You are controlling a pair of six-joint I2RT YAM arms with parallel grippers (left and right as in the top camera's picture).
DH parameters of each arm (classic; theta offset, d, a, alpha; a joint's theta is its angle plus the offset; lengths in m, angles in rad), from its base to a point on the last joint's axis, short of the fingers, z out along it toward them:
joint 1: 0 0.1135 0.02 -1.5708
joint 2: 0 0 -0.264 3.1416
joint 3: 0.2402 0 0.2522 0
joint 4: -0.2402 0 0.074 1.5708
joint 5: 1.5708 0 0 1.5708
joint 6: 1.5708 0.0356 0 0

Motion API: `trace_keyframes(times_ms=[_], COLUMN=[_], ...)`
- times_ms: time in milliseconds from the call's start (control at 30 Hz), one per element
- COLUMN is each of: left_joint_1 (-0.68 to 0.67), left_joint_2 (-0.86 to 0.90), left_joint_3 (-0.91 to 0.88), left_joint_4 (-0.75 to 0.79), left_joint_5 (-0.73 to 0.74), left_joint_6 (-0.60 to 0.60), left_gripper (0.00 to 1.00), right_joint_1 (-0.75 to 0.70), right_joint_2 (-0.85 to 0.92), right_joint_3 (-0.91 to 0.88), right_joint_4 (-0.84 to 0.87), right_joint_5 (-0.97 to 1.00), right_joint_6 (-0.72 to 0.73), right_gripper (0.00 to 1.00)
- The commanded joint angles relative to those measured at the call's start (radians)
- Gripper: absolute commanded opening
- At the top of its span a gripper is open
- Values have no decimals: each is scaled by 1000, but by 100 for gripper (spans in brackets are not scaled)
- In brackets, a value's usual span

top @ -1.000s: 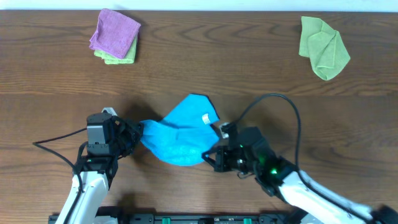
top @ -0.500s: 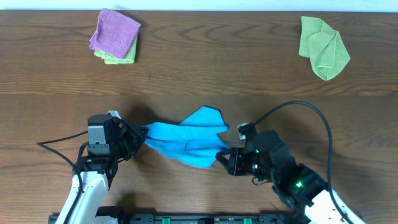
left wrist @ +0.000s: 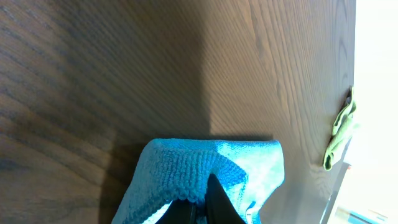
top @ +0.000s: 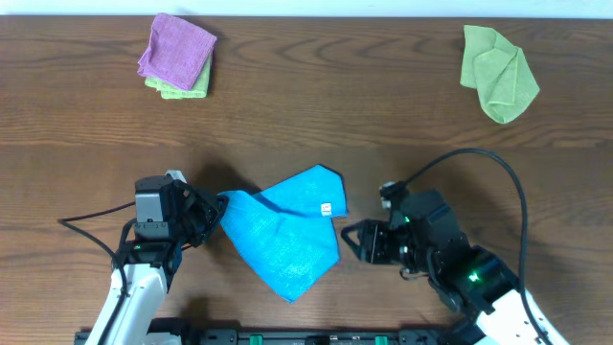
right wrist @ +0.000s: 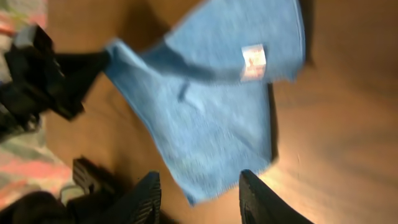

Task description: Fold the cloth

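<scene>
Overhead — left tool (top: 218,206) pinches a corner of the cloth (top: 283,240) — right tool (top: 350,235) parted, just beside it

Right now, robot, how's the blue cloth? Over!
Left gripper shut on cloth corner. Right gripper open, empty. Cloth partly folded, tag up. Purple cloth, green cloth far off.

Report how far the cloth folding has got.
Done: one flap of the cloth, white tag up, lies over the rest, a rough first fold. In hand: left pincer shut on its left corner; right pincer open at its right edge. Left: probably square the edges and fold again.
</scene>
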Motion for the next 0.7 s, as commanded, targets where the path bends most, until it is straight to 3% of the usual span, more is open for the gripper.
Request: trace_keyframes(times_ms=[0, 267, 467, 667], left_joint_1=[-2, -1, -1, -1], left_joint_2=[-6, -6, -6, -6], left_joint_3=[24, 24, 24, 24], left_joint_4=[0, -53, -95, -106], left_joint_5=[3, -37, -58, -48], left_joint_6=[4, 45, 73, 73], left_gripper=[6, 6, 6, 6], right_joint_1=[-2, 63, 199, 278], right_joint_2=[-3, 29, 106, 225], right_joint_3=[12, 11, 6, 6], right_joint_4=[-43, -112, -111, -32], right_joint_5=[-94, -156, -136, -90], right_joint_6=[-68, -79, -76, -50], right_gripper=[43, 49, 51, 56])
